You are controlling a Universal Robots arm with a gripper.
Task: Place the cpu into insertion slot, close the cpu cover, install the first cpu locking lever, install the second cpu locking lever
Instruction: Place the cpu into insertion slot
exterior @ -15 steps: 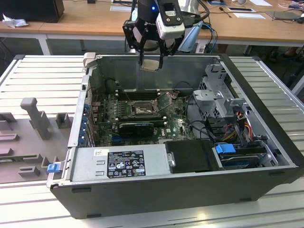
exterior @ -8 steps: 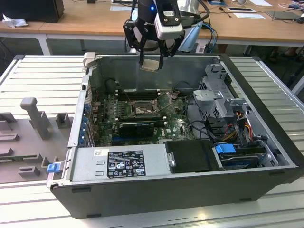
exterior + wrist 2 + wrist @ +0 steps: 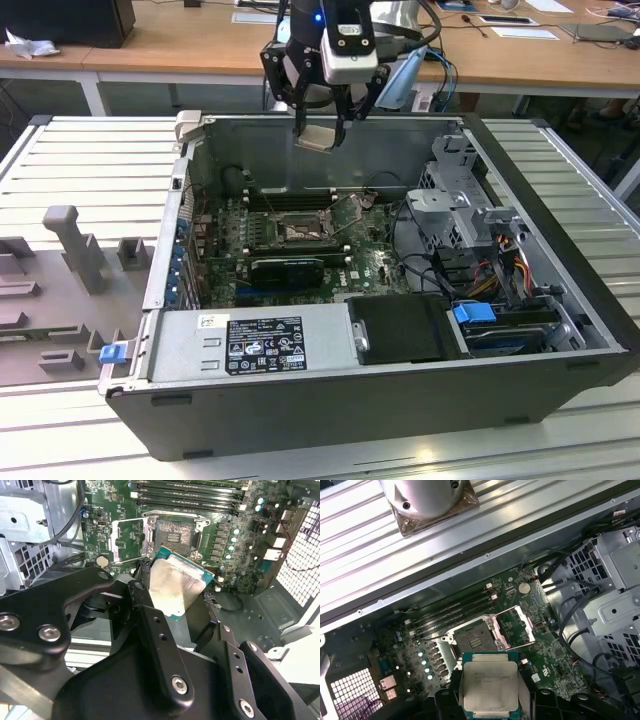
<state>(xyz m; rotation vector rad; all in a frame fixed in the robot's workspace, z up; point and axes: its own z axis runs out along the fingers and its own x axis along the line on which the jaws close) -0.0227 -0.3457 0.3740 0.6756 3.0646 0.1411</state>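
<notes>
The fingers [image 3: 150,622] are closed on the cpu [image 3: 177,587], one on each of two opposite edges, with its pale metal top showing between them in both wrist views. In the exterior view the chip hangs from the fingertips, up near the rim of the open computer case [image 3: 400,400] and touching nothing else.

The insertion slot [image 3: 474,641] lies below the fingers and well apart from them, on the green circuit board [image 3: 370,265]. Its dark square is bare, with no chip seated in it. The cpu cover [image 3: 512,625] is swung open, standing off to one side of the slot rather than lying over it, so the way down from the fingers to the socket looks free.

By my reading, the first step is under way but not finished: the chip is in hand and roughly above the slot, not yet placed. The cover remains to be closed, and so do the two locking levers, which I cannot pick out for certain among the board's parts.
</notes>
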